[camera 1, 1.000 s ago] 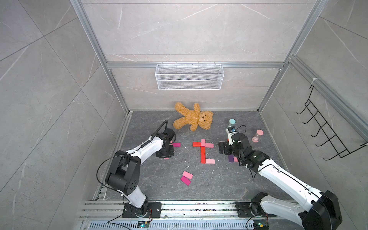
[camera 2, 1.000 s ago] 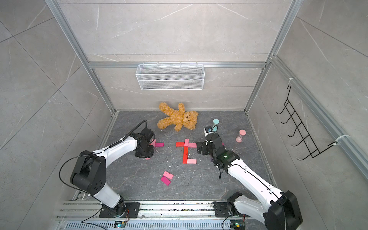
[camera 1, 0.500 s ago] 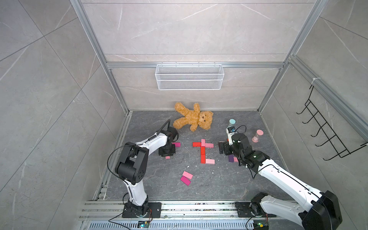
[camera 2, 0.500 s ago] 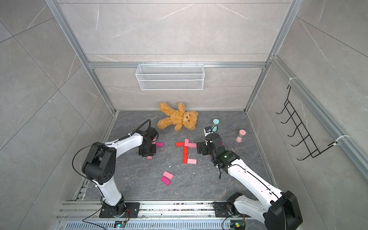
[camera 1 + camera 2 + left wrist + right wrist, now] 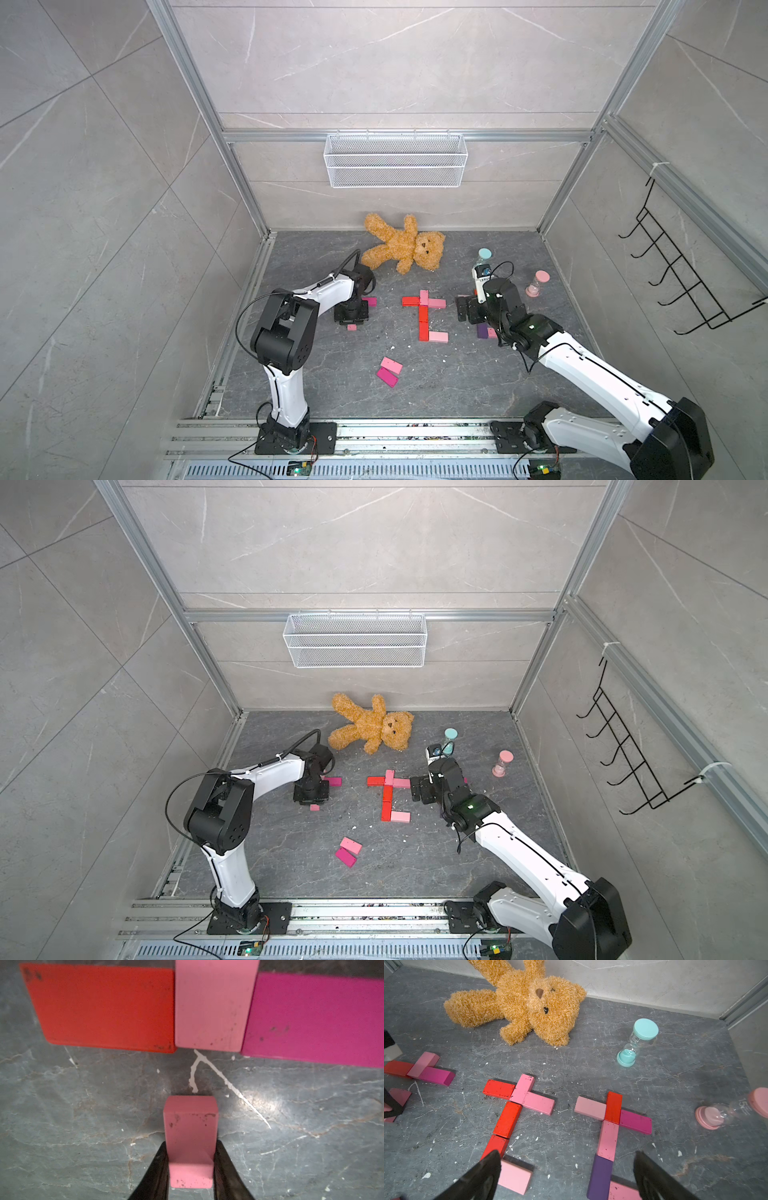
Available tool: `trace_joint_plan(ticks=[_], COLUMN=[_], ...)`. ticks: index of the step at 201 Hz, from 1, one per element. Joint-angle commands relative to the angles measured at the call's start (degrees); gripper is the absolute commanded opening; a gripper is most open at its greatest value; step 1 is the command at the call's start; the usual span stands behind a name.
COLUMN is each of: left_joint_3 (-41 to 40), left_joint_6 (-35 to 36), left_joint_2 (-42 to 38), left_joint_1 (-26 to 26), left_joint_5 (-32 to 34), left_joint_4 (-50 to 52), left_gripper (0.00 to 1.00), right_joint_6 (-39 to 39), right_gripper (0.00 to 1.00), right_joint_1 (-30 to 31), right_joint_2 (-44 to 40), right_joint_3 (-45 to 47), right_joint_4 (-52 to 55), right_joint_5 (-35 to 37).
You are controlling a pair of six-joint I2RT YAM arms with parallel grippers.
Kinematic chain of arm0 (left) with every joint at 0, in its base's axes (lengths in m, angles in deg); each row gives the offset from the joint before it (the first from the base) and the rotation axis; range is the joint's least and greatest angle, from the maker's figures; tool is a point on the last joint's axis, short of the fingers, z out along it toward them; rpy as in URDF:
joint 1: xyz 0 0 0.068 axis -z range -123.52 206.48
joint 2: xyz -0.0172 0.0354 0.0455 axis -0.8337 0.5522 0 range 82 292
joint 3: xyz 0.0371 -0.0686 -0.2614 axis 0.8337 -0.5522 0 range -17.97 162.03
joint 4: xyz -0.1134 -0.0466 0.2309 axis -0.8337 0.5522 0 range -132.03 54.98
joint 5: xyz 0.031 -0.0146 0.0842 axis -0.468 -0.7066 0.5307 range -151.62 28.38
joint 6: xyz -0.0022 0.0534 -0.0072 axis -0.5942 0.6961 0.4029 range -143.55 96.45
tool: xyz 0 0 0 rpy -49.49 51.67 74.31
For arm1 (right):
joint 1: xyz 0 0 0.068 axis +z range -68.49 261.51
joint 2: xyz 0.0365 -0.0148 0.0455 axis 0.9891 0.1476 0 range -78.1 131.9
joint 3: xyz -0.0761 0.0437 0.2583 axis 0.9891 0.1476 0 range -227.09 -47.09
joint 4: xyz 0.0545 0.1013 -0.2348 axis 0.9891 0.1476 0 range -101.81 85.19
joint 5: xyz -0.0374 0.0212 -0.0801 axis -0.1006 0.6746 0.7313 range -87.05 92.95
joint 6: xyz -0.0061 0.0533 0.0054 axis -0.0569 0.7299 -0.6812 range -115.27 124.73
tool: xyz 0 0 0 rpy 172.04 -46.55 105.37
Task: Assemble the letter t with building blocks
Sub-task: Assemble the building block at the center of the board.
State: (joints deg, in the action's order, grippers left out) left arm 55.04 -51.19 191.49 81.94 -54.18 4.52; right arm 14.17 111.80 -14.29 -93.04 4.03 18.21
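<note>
Left hand was clamped on pink block just short of crossbar near tabletop's left edge, right hand apart; a skewed set-down risked shoving crossbar crooked.

Both top views look down over the whole floor; wrist views sit close above it.

Right wrist view, one legible marking. The pink hourglass stands on the surface, ahead of the right fingers and off to their outer side. It carries the numeral "15" in white on its clear glass bulb; the smaller print next to it is too blurred to read. The teal hourglass, farther ahead of the same fingers, has faint print on its upper bulb, not legible. In both top views any print is too small to read.
</note>
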Motion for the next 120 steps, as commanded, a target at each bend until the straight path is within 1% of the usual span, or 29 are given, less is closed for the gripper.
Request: trace_joint_plan(ticks=[1, 120], left_joint_3=[2.07, 3.71], left_joint_6=[1.23, 2.24], left_joint_2=[1.19, 3.71], left_joint_1=[-0.29, -1.45], left_joint_5=[0.56, -0.45], left_joint_4=[0.84, 0.83], left_gripper=[0.00, 0.00], right_joint_6=[-0.36, -0.27], right_gripper=[1.00, 1.00], right_joint_1=[-0.23, -0.14], right_joint_2=[0.30, 0.80], right_joint_3=[-1.24, -1.15], right_joint_4=[1.37, 1.39], right_joint_5=[0.81, 1.34])
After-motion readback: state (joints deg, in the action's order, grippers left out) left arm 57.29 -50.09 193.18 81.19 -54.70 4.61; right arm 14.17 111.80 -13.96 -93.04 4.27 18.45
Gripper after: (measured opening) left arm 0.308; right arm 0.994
